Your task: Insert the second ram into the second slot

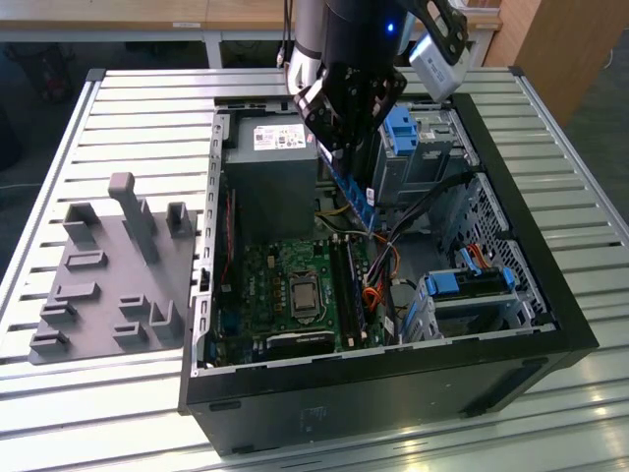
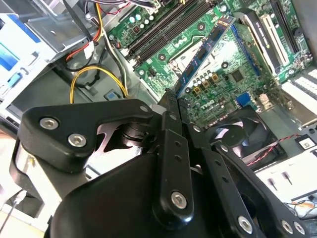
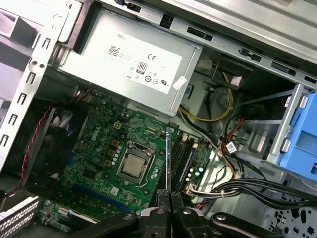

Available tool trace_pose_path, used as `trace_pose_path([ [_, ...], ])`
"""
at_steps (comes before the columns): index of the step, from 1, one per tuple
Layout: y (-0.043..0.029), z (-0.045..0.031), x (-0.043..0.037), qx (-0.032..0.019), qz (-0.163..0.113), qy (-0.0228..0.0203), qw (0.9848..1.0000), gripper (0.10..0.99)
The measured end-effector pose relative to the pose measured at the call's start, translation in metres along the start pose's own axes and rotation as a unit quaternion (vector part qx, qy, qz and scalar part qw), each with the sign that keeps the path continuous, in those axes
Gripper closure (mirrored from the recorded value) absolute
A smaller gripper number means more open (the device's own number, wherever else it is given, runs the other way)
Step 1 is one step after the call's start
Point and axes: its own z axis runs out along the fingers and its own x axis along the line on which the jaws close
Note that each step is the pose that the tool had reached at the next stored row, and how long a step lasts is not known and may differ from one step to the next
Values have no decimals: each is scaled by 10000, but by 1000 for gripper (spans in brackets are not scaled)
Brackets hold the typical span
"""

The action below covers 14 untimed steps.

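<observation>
long thin blue circuit-board ram stick (image 2: 205,49) clamped in black gripper (image 2: 173,101), held above green motherboard (image 2: 163,57), clear of its dark memory slots (image 2: 168,27). pickup judged done; seating in slot not yet.

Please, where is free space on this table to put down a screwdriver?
Free: the slatted table between the grey fixture and its near edge, and the strip at the exterior view's right of the computer case. Crowded: inside the case, where cables lie and the claw holds the second ram.

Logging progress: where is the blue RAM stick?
In the exterior view, the long blue circuit-board stick is clamped in the tool, above the green motherboard.
</observation>
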Motion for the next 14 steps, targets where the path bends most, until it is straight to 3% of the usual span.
trace_pose_path([
  [14, 0, 1, 0, 0, 367, -10, 9993, 957],
])
